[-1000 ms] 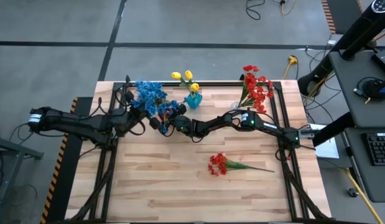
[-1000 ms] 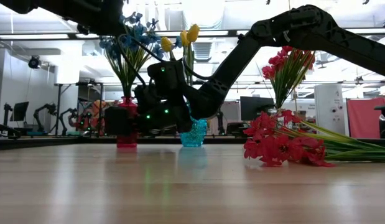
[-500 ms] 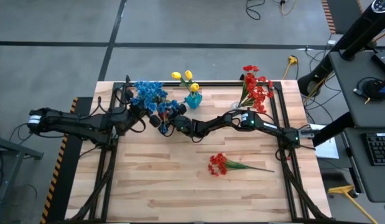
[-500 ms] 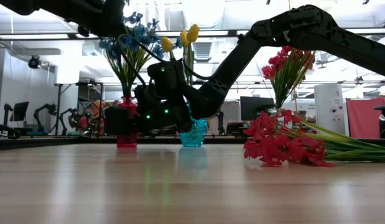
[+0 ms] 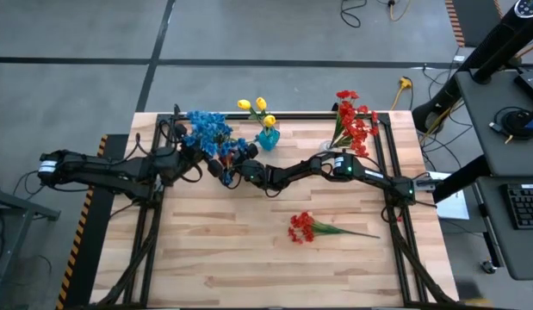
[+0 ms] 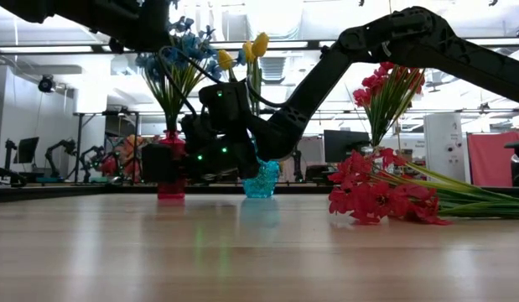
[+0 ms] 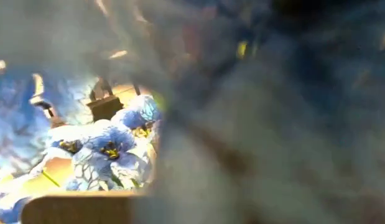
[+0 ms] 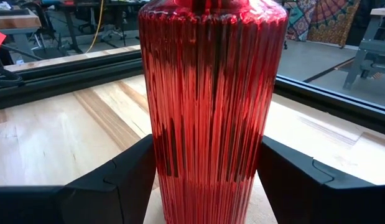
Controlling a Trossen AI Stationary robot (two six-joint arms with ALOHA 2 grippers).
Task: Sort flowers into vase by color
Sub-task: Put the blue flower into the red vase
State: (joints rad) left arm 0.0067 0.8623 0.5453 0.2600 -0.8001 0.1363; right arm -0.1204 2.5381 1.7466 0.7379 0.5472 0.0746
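A ribbed red glass vase (image 8: 211, 112) stands on the table near its far left and holds a bunch of blue flowers (image 5: 206, 129). My right gripper (image 8: 208, 186) reaches in from the right, low at the vase, with a finger on either side. My left gripper (image 5: 190, 151) sits high among the blue blooms (image 7: 105, 149), which blur its own view. Yellow tulips (image 5: 256, 106) stand in a teal vase (image 5: 268, 138). Red flowers (image 5: 354, 120) stand upright at the far right. One red spray (image 5: 302, 227) lies flat on the table, stem pointing right. My right gripper holds the red vase by its lower body (image 8: 180, 180), pinched between the two fingers (image 8: 127, 177), one on each side. The fingers come in level from the table's right. The vase stands upright with its base on the table (image 6: 172, 195).
A black frame rail (image 5: 318, 114) runs along the far edge behind the vases, with side rails at left and right. The near half of the wooden table (image 5: 249, 267) holds only the lying red spray. Cables and a workstation sit beyond the right edge.
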